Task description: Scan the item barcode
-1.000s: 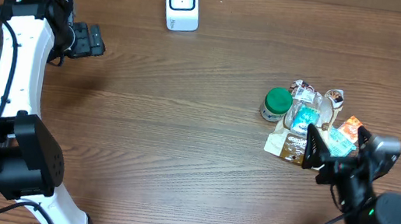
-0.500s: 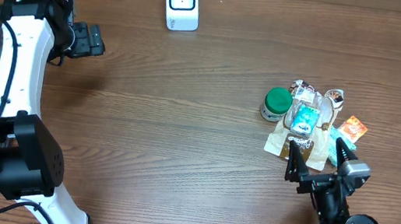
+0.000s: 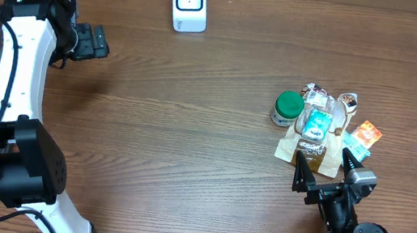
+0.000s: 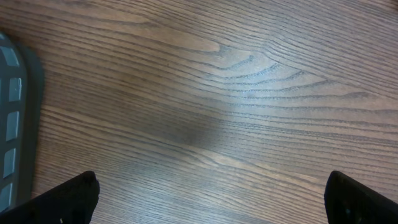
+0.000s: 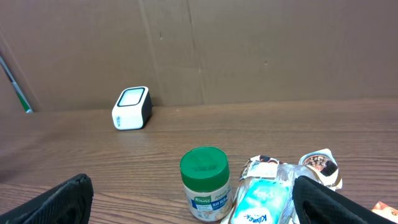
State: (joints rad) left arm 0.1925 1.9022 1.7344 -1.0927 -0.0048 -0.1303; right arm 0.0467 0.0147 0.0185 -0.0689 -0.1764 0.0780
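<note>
Green-lid jar (image 5: 204,183) stands on desk (image 3: 190,130) beside packet pile (image 3: 325,133), just ahead of right gripper (image 3: 324,167); likely light, rigid, slick; take it round the body; left gripper (image 3: 95,41) well apart; both fingers wide, empty

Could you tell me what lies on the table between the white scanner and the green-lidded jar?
Nothing: the stretch between the white scanner and the green-lidded jar is bare wooden table, as the overhead view shows; the right wrist view agrees.
</note>
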